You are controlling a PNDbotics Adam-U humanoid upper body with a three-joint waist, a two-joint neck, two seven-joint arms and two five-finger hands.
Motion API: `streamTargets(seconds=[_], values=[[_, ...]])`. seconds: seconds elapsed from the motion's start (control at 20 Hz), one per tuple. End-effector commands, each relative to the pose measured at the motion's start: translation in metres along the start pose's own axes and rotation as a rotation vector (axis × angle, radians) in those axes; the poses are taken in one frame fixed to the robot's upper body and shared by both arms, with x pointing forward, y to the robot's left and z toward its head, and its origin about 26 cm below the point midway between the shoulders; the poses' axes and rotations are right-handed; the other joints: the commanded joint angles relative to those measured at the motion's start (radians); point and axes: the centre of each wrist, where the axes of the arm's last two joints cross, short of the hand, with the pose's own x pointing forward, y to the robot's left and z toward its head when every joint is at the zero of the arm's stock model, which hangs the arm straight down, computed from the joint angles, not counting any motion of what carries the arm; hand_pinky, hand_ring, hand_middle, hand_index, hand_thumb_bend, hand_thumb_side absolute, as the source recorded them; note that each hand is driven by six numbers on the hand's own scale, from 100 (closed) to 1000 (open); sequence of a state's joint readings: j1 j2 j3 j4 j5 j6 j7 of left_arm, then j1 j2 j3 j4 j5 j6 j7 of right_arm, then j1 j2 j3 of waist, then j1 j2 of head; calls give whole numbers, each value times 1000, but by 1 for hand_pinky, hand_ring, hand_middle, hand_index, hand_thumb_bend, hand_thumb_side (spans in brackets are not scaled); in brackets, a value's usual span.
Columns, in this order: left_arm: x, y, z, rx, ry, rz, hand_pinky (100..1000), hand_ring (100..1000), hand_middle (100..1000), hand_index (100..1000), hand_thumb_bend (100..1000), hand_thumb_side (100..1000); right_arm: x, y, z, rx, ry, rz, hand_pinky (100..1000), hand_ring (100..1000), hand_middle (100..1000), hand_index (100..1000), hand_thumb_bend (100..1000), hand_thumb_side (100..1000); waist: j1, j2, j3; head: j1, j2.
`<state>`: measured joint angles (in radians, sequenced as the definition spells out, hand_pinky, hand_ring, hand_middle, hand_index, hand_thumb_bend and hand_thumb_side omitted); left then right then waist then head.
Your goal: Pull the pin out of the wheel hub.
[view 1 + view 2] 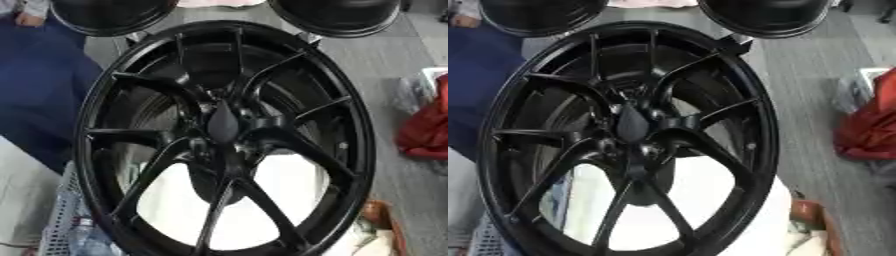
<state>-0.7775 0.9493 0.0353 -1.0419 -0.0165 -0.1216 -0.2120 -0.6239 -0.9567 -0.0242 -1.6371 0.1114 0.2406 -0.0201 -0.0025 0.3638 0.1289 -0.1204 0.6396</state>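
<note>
Item: black wheel hub [226,137], fills view, lying near flat. Heavy, rigid, satin. Pin: dark pointed piece [222,122] at centre, likely; grasp there. My hands out of view; fingers' state unknown.

Grey floor [385,60] is stretching away along the right side, looking like carpet or planking with a faint grain. A red cloth [426,127] is lying bunched at the right edge, beside something pale. A seated person's dark blue trousers are showing at the left side. A white perforated basket [59,220] is sitting at lower left, and a brown object [807,212] is resting at lower right.
</note>
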Motion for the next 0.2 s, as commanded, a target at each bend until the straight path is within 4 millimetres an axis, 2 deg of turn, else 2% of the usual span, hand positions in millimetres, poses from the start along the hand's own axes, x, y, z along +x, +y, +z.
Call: streamTargets(seconds=[0.05,0.2], values=[[13,13,0,79,-46,27,809,732,733,862,136,750,9,-15,-2,-30,-31,19,856,746,692,769,100,702,0,-21,2,-1,-2],[23,11,0,98,-88,111,812,733,740,868,135,773,10,-15,-1,-33,-34,19,859,746,693,769,100,696,-4,-23,5,0,-2]])
